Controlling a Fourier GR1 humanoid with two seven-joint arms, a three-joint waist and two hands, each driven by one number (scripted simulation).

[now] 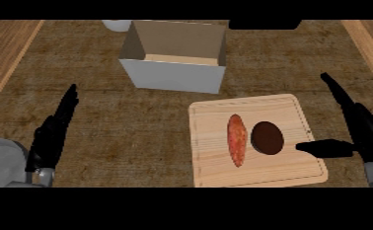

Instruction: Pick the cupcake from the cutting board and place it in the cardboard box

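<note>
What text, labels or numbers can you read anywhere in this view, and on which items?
None: no readable text shows.
Cardboard box: plain walls, no print or label.
Cutting board: bare wood grain, no marking.
Cupcake: dark top, no wrapper text visible.
Reddish item beside it on the board: no writing.
Right hand and left hand: plain black, no markings.

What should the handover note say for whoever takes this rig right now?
Left hand: open, resting at the view's left edge, nothing in it.
Right hand: open, beside the right edge of the cutting board, thumb pointing in toward the cupcake. Not holding anything.
Cupcake lies on the board, next to a reddish elongated item.
Cardboard box stands open beyond the board, toward the left.
Done: right hand is near the cupcake. Left: grasp it, lift, carry to the box, release inside.
</note>
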